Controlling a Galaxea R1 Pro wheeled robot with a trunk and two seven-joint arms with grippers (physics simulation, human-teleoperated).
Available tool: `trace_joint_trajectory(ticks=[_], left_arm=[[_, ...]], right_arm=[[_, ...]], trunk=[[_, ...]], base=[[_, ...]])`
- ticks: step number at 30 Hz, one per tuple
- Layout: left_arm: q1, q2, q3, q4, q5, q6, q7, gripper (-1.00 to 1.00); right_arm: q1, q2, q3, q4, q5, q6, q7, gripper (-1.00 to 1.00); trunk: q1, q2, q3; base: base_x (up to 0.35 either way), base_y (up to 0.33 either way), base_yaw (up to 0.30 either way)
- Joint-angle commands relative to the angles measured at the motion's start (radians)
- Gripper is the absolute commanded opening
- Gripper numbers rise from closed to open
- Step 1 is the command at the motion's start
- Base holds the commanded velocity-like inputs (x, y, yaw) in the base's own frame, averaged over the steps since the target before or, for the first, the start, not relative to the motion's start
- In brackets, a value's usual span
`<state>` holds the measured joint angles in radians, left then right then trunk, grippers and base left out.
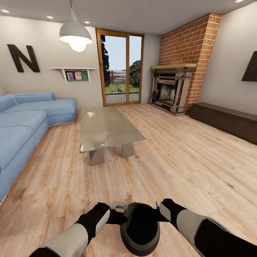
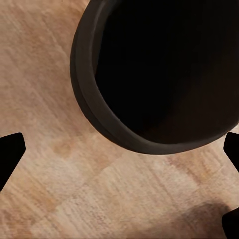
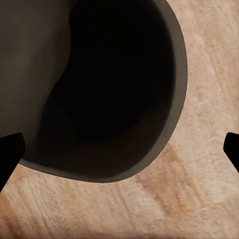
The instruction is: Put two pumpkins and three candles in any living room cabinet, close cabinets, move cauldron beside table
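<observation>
Centrally, low in the head view, the cauldron (image 1: 140,230) is seen between the two arms, resting on the wooden floor (image 1: 185,160). It is glossy black, with its wide mouth turned upward. The left tool (image 1: 119,216) is open above the cauldron's left side, and the right tool (image 1: 159,211) is open above its right side. Neither tool is clenched on the rim.

From the left wrist view, the cauldron (image 2: 149,74) is shown with its dark mouth just beyond the left tool (image 2: 119,164), whose black fingertips (image 2: 10,154) are spread wide at the picture's edges. From the right wrist view, the cauldron (image 3: 104,89) is likewise seen beyond the right tool (image 3: 119,154), its fingertips (image 3: 10,154) also spread apart.

Beyond the cauldron, well apart from it, the tabletop (image 1: 107,128) of the low coffee table is seen. A blue sofa (image 1: 25,121) is placed to the left of the table. The dark cabinet (image 1: 225,119) is set along the wall to the table's right, beside a brick fireplace (image 1: 175,89).
</observation>
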<state>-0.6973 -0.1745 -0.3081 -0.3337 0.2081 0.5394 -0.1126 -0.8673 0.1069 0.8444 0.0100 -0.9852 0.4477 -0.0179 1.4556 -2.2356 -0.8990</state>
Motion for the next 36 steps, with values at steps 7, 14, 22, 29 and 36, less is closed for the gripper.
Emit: trace_joint_trajectory(ticks=[7,14,22,29,36], left_arm=[[-0.001,0.000,0.000,-0.006,0.008,-0.047,0.001,1.00],[-0.001,0.000,0.001,-0.007,0.010,-0.074,0.001,1.00],[-0.001,0.000,0.001,-0.008,0.011,-0.077,0.001,1.00],[-0.001,0.000,0.001,-0.008,0.011,-0.077,0.001,1.00],[-0.001,0.000,0.001,-0.008,0.011,-0.076,0.001,1.00]], right_arm=[[-0.001,0.000,0.009,0.003,-0.010,0.002,-0.002,1.00],[-0.001,0.000,0.008,0.004,-0.010,0.002,-0.002,1.00],[-0.001,0.000,0.008,0.004,-0.010,0.002,-0.003,1.00],[-0.001,0.000,0.008,0.005,-0.010,0.001,-0.004,1.00],[-0.001,0.000,0.009,0.005,-0.010,-0.001,-0.004,1.00]], trunk=[[0.007,-0.014,-0.007],[0.034,-0.063,-0.029],[0.065,-0.119,-0.055],[0.092,-0.168,-0.084],[0.119,-0.217,-0.116]], base=[[0.000,0.000,0.000],[0.000,0.000,0.000],[0.000,0.000,-0.005],[0.000,0.000,-0.119],[0.000,0.000,-0.144]])
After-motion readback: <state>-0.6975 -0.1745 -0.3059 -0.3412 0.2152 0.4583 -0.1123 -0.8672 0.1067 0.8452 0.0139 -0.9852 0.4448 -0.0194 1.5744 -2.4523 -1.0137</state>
